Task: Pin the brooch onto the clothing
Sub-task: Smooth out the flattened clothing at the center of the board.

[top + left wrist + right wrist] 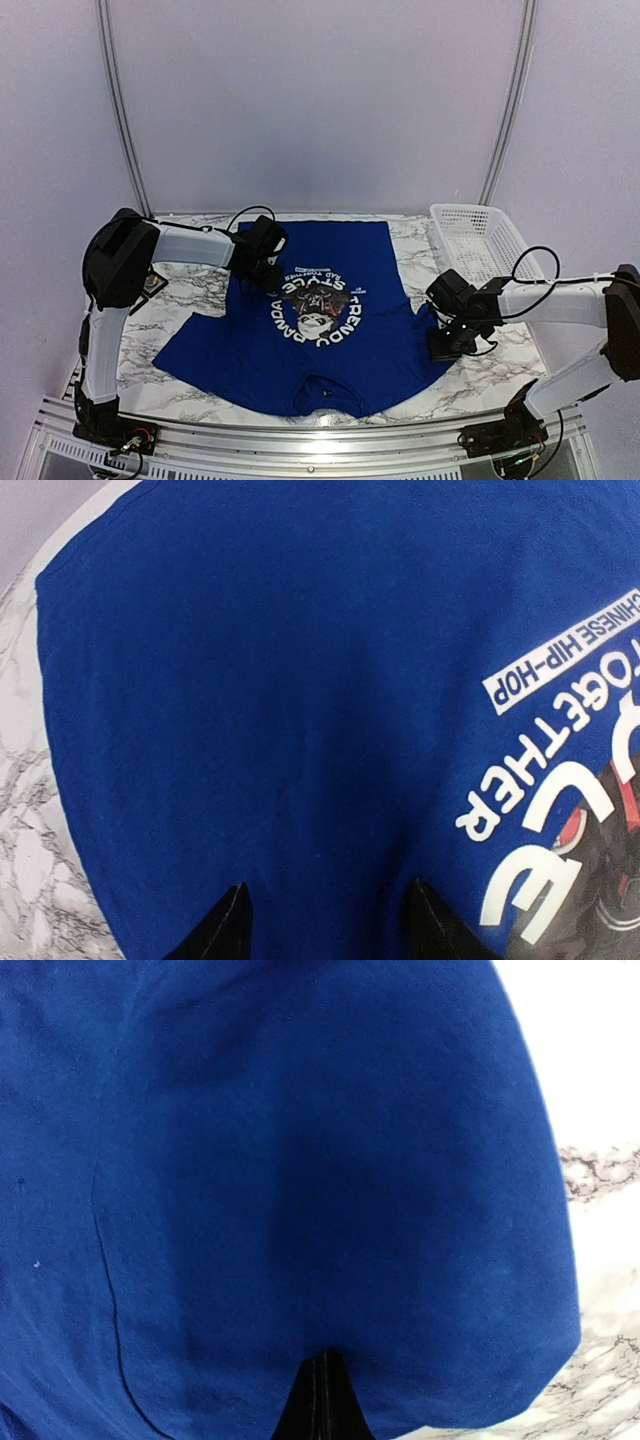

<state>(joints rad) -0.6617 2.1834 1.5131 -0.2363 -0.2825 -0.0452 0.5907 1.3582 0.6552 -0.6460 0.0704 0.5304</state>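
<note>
Left gripper spread over blue clothing.
Clothing lies flat on the marble table, centre frame, panda print up; right gripper, pressed together, sits over the sleeve at frame right.

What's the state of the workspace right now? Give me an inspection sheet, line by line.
Surface: marble-pattern table, largely covered by the shirt.
Job's things: blue T-shirt spread flat, collar toward the arms; brooch, in the dark open case at the left, partly hidden by the left arm.
Clutter: white basket at the far right corner, apart from the shirt.
Grippers: left end effector open, over the shirt beside the panda print; right end effector shut, at the shirt's sleeve.
Cables: left cable loop at the wrist; right cable loop over the forearm.
Surroundings: plain pale walls, metal uprights.
</note>
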